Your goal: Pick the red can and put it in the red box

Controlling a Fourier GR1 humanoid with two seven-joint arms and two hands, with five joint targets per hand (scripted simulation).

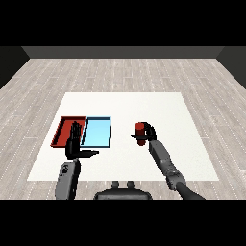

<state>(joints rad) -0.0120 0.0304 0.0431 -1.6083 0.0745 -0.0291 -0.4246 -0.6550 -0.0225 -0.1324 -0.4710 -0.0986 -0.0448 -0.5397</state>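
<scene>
On the white table [182, 158], the red tray [61, 129] lies just left of the light blue tray [97, 132] and holds no can, so the placing is left to do. The picking looks done: right of the blue tray, the right hand [148, 135] curls round the upright red can [140, 130]. The left hand [74, 143], fingers straight and holding nothing, hovers over the red tray's near edge.

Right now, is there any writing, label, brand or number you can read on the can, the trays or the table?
None. The red can in the right hand shows no readable label; the red tray, light blue tray and white table are plain.
</scene>
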